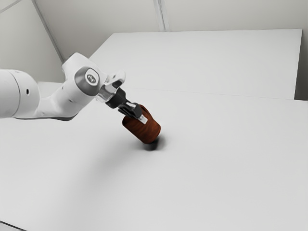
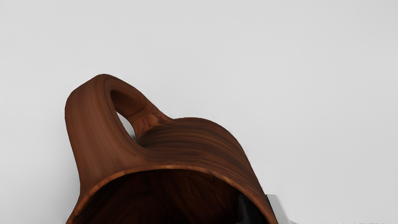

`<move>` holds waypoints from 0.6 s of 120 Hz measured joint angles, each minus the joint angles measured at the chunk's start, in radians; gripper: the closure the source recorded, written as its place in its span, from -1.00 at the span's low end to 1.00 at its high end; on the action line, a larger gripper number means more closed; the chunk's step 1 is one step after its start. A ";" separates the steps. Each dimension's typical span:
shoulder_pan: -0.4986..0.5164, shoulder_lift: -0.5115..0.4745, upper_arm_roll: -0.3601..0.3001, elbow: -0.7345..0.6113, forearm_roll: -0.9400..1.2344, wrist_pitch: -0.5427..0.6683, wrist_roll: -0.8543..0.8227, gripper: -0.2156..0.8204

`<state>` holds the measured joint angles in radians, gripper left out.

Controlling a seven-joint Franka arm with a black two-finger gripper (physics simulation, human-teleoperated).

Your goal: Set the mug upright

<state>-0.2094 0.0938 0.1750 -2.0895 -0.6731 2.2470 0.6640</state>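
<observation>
While the nearly closed gripper (image 1: pixel 142 117) pinches the tilted mug (image 1: pixel 147 131) by its rim, white tabletop (image 1: pixel 221 163) lies below, pale wall (image 1: pixel 96 19) behind.

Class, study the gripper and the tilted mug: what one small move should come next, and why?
I would probably turn the gripper slightly to bring the mug nearer upright. The gripper pinches the mug's wall, one finger inside and one outside, yet the mug leans, its mouth toward the exterior view's upper left.
</observation>
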 joint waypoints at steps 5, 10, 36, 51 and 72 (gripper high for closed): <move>-0.008 -0.010 0.000 -0.012 0.042 0.013 -0.046 0.93; -0.015 -0.021 0.000 -0.026 0.082 0.024 -0.093 0.93; -0.025 -0.070 0.001 -0.073 0.287 0.046 -0.332 0.93; -0.024 -0.086 0.003 -0.102 0.352 0.050 -0.454 0.93; -0.018 -0.119 -0.002 -0.144 0.432 0.050 -0.607 0.93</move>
<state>-0.2274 -0.0253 0.1725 -2.2334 -0.2414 2.2972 0.0573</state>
